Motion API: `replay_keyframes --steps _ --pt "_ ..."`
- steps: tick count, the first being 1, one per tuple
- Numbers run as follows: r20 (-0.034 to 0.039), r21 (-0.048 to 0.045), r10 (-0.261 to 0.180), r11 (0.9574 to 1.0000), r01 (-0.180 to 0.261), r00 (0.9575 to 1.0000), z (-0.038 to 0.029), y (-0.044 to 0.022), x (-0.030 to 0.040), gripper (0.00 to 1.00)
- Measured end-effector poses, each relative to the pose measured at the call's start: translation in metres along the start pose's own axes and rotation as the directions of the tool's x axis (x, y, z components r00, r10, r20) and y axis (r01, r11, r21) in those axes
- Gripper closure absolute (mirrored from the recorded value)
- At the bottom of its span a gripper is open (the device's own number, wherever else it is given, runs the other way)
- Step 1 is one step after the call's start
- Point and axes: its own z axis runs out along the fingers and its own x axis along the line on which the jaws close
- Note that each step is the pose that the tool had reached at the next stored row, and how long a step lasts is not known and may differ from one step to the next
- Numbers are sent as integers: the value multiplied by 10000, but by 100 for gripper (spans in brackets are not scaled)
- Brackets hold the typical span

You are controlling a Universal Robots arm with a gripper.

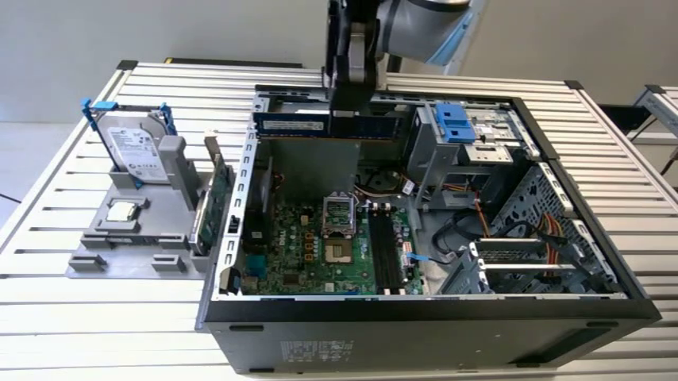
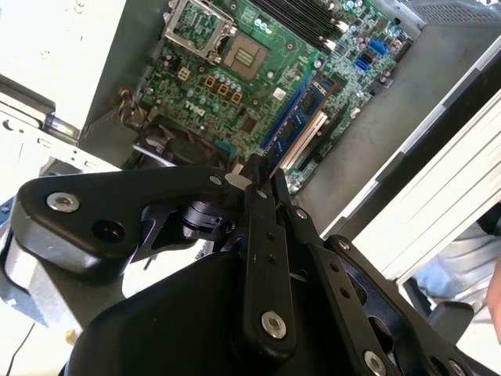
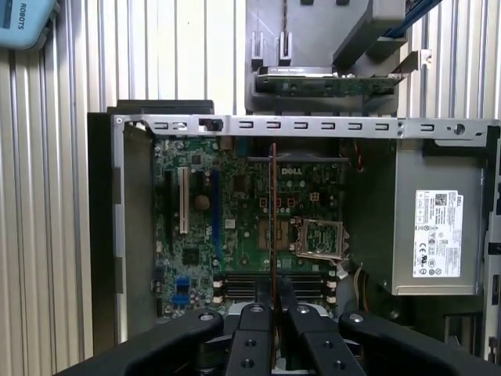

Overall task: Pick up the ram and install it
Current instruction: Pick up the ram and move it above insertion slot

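At the exterior view's left, a grey holder (image 1: 106, 258) on the slatted counter (image 1: 95, 333) carries an upright hard drive (image 1: 138, 151) and a green card (image 1: 217, 202) standing on edge, just beside the open computer case (image 1: 424, 333). Over the case's far side the hand (image 1: 350, 111) is clamped on the ram (image 1: 291, 125), which it holds level above the motherboard (image 1: 307, 238) and apart from it. Further right inside the case sit a blue latch (image 1: 452, 123) and loose cables (image 1: 477, 222).

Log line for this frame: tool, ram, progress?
tool: shut on ram | ram: held on edge above motherboard in open computer case | install: not seated
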Motion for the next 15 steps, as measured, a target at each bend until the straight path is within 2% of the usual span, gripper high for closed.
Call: replay_keyframes --steps 15 --pt "-1 0 0 10000 0 10000 -1 -85 -1 100"
